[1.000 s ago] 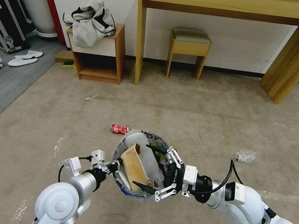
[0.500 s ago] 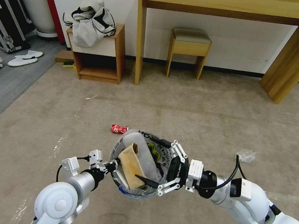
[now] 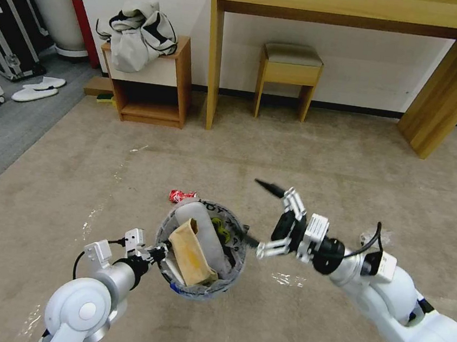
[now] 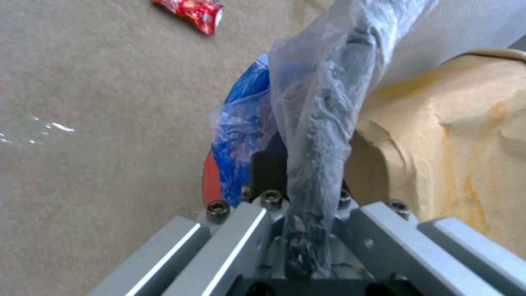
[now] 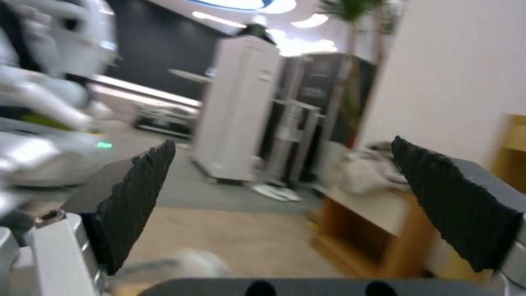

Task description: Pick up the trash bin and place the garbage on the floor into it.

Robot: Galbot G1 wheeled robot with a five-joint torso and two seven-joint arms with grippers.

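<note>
The trash bin (image 3: 227,267), lined with a clear bag with black lettering, hangs just above the floor (image 3: 129,182). My left gripper (image 3: 161,253) is shut on its near-left rim; in the left wrist view the gripper (image 4: 300,195) pinches the bag liner (image 4: 318,102) beside the blue band (image 4: 246,111). A brown cardboard scrap (image 3: 193,251) and a white slipper (image 3: 209,229) stick out of the bin. My right gripper (image 3: 254,212) is open and empty, up and to the right of the bin; its pads (image 5: 137,197) stand wide apart. A crumpled red piece of garbage (image 3: 182,196) lies beyond the bin, and a clear plastic wad (image 3: 372,238) lies behind my right arm.
A wooden side table (image 3: 150,84) with a grey bag, a stool (image 3: 289,74) and a tall wooden desk (image 3: 448,101) line the far wall. Grey flooring with white slippers (image 3: 35,90) and a white planter (image 3: 59,17) lie at far left. Shiny tape (image 3: 288,279) marks the carpet.
My right gripper has come out from over the bin, rising up and to the right, still open. The left arm has shifted the bin slightly left and toward me.
</note>
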